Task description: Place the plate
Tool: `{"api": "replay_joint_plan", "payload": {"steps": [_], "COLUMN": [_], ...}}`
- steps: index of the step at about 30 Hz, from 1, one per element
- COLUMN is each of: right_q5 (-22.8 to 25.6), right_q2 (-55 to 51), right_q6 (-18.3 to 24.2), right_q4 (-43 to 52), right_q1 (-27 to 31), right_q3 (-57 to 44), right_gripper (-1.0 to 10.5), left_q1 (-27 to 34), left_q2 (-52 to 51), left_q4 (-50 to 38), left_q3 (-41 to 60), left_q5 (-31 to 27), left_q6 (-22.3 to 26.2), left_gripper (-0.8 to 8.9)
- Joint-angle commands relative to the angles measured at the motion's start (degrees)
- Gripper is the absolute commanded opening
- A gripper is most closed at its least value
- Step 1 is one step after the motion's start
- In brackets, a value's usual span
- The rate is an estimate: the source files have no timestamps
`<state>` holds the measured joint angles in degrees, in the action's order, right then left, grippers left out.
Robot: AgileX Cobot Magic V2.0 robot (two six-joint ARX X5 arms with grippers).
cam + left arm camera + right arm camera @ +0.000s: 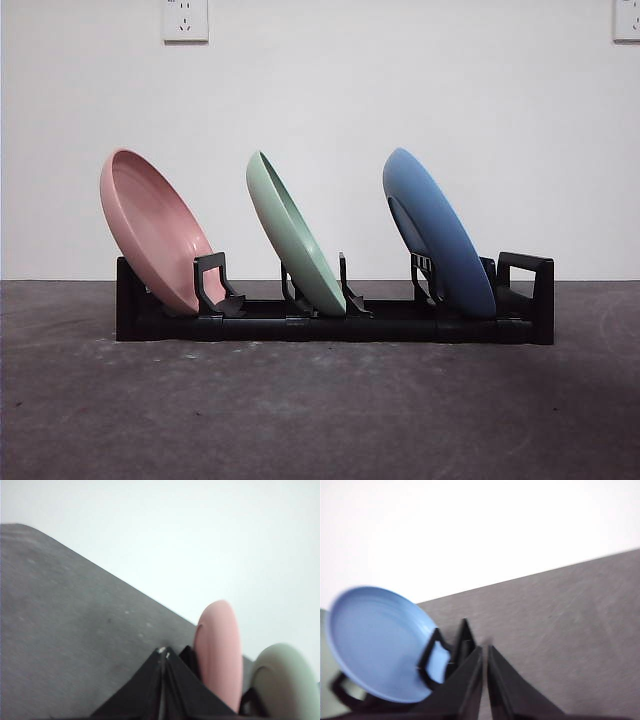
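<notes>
A black dish rack [330, 322] stands on the dark table and holds three plates, all leaning left. The pink plate [152, 230] is in the left slot, the green plate [292, 235] in the middle, the blue plate [436, 232] in the right slot. No gripper shows in the front view. My left gripper [164, 652] is shut and empty, apart from the pink plate [218, 652] and green plate [285, 680]. My right gripper [485, 649] is shut and empty, beside the blue plate [377, 640] and the rack's end handle [434, 657].
The grey table [320, 410] stretches in front of the rack. A white wall with two sockets [185, 20] stands behind.
</notes>
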<state>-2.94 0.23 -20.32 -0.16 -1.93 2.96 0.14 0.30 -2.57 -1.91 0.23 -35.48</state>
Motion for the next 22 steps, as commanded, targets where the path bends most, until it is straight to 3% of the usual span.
{"api": "replay_joint_plan", "payload": {"steps": [1, 5, 15, 22], "right_q5": [-1.2, -3.6, -16.9, -22.3], "right_q2": [1.0, 5.7, 24.7, 32.9], "right_q6": [-5.9, -5.1, 3.7, 4.9], "right_q4": [-3.1, -11.5, -36.9, -44.8], "right_q1": [-0.1, -0.1, -0.2, -1.0], "right_q3": [5.2, 14.6, 39.7, 49.6], "right_gripper": [0.2, 0.2, 0.2, 0.2], "left_q1": [-0.1, 0.0, -0.1, -0.2], "left_q2": [0.1, 2.1, 15.3, 24.8], "left_q4": [1.7, 12.1, 43.5, 58.8], "left_q3": [-2.4, -10.4, -36.1, -47.5], "left_q5": [4.0, 9.8, 16.3, 16.4], "left_q6": [-6.0, -6.2, 9.5, 14.9], "left_gripper": [0.10, 0.11, 0.10, 0.10]}}
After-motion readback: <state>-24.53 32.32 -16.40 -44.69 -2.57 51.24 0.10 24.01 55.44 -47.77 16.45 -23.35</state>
